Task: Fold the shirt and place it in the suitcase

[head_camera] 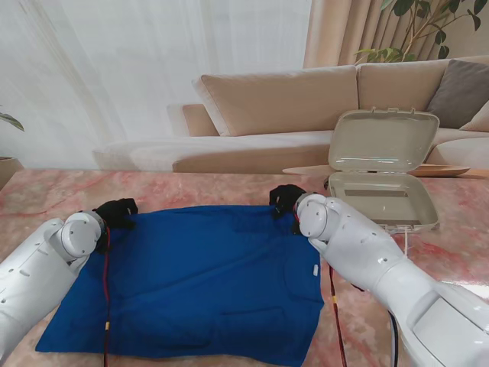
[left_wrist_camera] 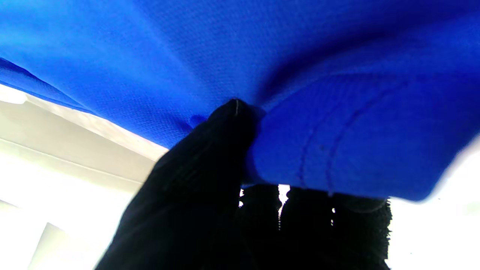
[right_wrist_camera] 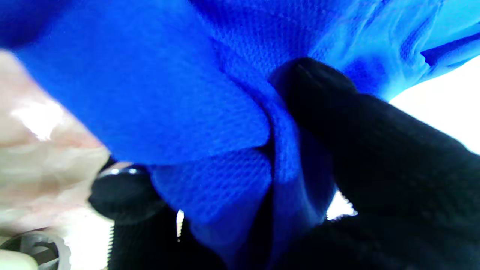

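A blue shirt (head_camera: 202,279) lies spread flat on the pink marble table (head_camera: 46,195). My left hand (head_camera: 116,210), in a black glove, is shut on the shirt's far left corner; the left wrist view shows blue cloth (left_wrist_camera: 337,150) pinched between black fingers (left_wrist_camera: 210,157). My right hand (head_camera: 286,199), also gloved, is shut on the far right corner, and the right wrist view shows folded cloth (right_wrist_camera: 210,150) clamped by the fingers (right_wrist_camera: 337,123). The beige suitcase (head_camera: 382,200) stands open at the far right, lid up, just beyond my right hand.
A beige sofa (head_camera: 306,99) and white curtains lie beyond the table's far edge. A red cable (head_camera: 106,290) runs along my left arm over the shirt's left edge. Bare marble shows on both sides of the shirt.
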Motion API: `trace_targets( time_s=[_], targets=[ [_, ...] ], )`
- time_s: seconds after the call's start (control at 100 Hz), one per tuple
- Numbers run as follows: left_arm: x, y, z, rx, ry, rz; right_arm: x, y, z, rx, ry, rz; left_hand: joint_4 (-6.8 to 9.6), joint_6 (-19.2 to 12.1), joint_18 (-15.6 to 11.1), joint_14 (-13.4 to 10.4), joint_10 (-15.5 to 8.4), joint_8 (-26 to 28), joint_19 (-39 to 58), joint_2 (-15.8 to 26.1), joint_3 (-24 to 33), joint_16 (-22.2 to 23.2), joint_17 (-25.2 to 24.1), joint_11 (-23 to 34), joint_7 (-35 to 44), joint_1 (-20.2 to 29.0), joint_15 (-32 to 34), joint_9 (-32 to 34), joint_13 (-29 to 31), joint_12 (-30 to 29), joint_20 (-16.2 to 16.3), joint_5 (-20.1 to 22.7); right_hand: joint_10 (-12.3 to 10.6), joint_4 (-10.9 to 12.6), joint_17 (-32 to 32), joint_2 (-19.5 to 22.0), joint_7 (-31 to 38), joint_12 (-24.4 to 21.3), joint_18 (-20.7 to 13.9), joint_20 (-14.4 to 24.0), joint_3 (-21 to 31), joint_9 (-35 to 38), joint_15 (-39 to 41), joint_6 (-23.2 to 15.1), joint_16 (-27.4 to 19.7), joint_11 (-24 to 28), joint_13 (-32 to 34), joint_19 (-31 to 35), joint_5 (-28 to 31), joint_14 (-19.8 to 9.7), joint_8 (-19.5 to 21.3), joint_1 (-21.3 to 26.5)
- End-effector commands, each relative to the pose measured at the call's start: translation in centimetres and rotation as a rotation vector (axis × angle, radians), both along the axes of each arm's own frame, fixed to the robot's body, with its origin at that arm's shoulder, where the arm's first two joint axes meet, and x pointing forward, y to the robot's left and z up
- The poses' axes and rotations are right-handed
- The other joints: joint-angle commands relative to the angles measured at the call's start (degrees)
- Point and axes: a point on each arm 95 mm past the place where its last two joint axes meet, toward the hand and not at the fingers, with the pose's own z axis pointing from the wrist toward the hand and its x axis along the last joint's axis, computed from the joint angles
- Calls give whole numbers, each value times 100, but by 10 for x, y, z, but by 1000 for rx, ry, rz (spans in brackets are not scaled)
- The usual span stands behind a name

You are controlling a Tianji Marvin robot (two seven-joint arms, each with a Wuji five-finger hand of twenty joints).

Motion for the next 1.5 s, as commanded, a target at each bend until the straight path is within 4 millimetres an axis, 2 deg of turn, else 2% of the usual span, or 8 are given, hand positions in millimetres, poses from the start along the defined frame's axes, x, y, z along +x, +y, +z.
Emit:
trace_targets(
  time_s=[0.0, 0.12, 0.19, 0.43, 0.53, 0.76, 1.01, 1.49],
  targets=[
    [9, -5, 8, -10, -20, 6, 9, 4, 13, 23, -14, -7, 35, -33, -12, 96, 113, 93, 560, -119, 319, 107, 158, -130, 203, 303, 302, 144, 238, 68, 190, 133, 576, 365, 208, -66, 515, 209, -197, 185, 502, 191, 394, -64, 213, 414, 318, 675, 105, -419, 13, 314],
    [18, -7, 15, -18, -43, 14, 17, 4, 19, 40, -32, -28, 66, -3, -17, 101, 174, 99, 618, -132, 401, 120, 232, -107, 216, 304, 349, 150, 295, 91, 204, 146, 779, 486, 196, -91, 617, 354, -270, 464, 641, 185, 512, 27, 273, 484, 319, 771, 58, -481, -2, 386],
    [24, -8, 19, -22, -65, 19, 20, 4, 22, 50, -54, -40, 78, 14, -27, 101, 199, 108, 643, -139, 438, 129, 262, -94, 233, 305, 370, 144, 314, 110, 207, 148, 822, 524, -53, -94, 681, 418, -461, 647, 676, 193, 529, 68, 293, 470, 320, 1033, 23, -509, -61, 406],
    [38, -11, 36, -37, -139, 35, 28, 5, 34, 73, -121, -69, 83, 16, -55, 100, 215, 126, 667, -91, 474, 142, 272, -90, 267, 304, 380, 77, 300, 149, 199, 89, 885, 589, -66, -121, 728, 449, -548, 571, 766, 185, 536, 66, 307, 474, 321, 1133, 11, -541, -115, 445],
    [42, -12, 45, -38, -171, 35, 31, 6, 38, 78, -144, -80, 83, -21, -95, 76, 186, 131, 630, -48, 439, 151, 206, -91, 279, 308, 360, 30, 240, 166, 187, 44, 876, 584, 89, -91, 777, 448, -397, 433, 749, 161, 512, 47, 312, 476, 321, 877, -28, -544, -162, 437],
    [43, -10, 64, -26, -236, 28, 32, 5, 50, 97, -189, -103, 75, -73, -126, 64, 146, 148, 567, 17, 325, 172, 114, -94, 291, 348, 327, -34, 148, 174, 185, -14, 846, 544, -245, -35, 793, 416, -474, 592, 678, 112, 387, 4, 267, 463, 323, 970, -61, -542, -178, 446],
    [21, -6, 67, -9, -278, 9, 16, -1, 55, 135, -238, -108, 65, -89, -107, 89, 150, 157, 547, 11, 220, 191, 65, -92, 292, 399, 336, -34, 131, 158, 214, -4, 865, 520, -224, -152, 767, 367, -434, 570, 696, 180, 362, -26, 258, 431, 321, 984, -9, -508, -200, 462],
    [-48, 0, 70, 27, -331, -18, -33, -17, 54, 191, -298, -62, 2, -179, 31, 200, 111, 157, 480, -43, 77, 197, -20, -149, 211, 485, 276, 38, 83, 111, 332, 135, 878, 420, -222, -383, 687, 314, -299, 534, 775, 309, 341, 6, 265, 353, 314, 973, 145, -397, -259, 505]
  ],
)
